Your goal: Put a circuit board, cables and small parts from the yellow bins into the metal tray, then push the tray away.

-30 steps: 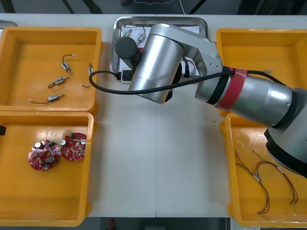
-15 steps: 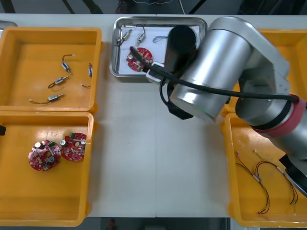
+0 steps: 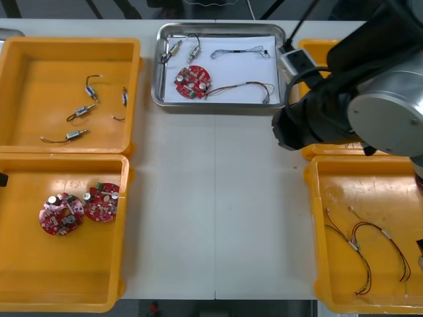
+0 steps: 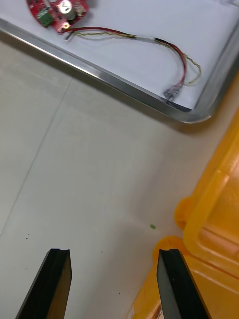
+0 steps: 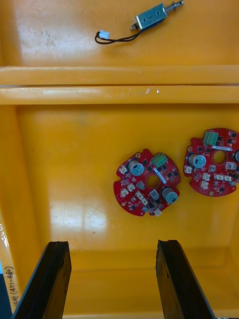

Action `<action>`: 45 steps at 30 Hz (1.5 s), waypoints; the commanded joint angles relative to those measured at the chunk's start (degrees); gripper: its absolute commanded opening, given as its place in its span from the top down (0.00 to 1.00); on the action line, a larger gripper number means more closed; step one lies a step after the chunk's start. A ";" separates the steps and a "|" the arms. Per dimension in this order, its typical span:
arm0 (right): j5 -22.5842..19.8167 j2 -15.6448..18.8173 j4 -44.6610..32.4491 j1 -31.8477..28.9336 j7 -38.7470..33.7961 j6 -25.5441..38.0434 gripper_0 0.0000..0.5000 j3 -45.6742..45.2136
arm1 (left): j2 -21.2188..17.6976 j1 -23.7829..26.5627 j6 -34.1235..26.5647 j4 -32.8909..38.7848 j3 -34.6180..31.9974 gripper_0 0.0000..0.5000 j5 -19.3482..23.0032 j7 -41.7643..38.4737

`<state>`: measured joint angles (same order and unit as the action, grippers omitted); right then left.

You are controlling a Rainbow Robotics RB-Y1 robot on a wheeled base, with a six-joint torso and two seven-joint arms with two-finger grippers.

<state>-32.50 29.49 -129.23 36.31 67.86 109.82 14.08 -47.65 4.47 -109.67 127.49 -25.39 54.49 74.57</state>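
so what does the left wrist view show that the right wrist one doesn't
Left wrist, not right: two circuit boards lying in a yellow bin beyond the left pincer, and a small metal part in the next bin. Right wrist, not left: the metal tray corner, white inside, holding a red and yellow cable and a circuit board, plus table beyond the right pincer. Both: an open pincer and yellow bin wall.

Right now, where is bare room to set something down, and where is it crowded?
Freest: the table between the left and right yellow bins; the open right gripper hangs there by the right bins. Crowded: the metal tray, with circuit board, cables, small metal parts; only a strip between its cables is bare.
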 commanded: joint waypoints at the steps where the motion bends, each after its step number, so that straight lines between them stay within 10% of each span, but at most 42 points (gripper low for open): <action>1: -1.78 6.55 -6.48 -6.61 -4.40 0.18 0.00 -6.53 | -2.27 -1.05 -0.33 0.74 -0.89 0.00 -0.52 -4.87; 18: -16.37 13.05 -8.50 -27.44 -7.91 0.18 0.00 -37.20 | -2.27 -1.05 -0.33 0.74 -0.89 0.00 -0.52 -4.87; 45: -20.24 20.26 -8.50 -29.63 -0.88 0.18 0.00 -35.71 | -2.27 -1.05 -0.33 0.74 -0.89 0.00 -0.52 -4.87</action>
<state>-52.63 47.28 -135.95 7.34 65.27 109.83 -22.13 -47.66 4.45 -109.67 127.49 -25.39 54.48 74.57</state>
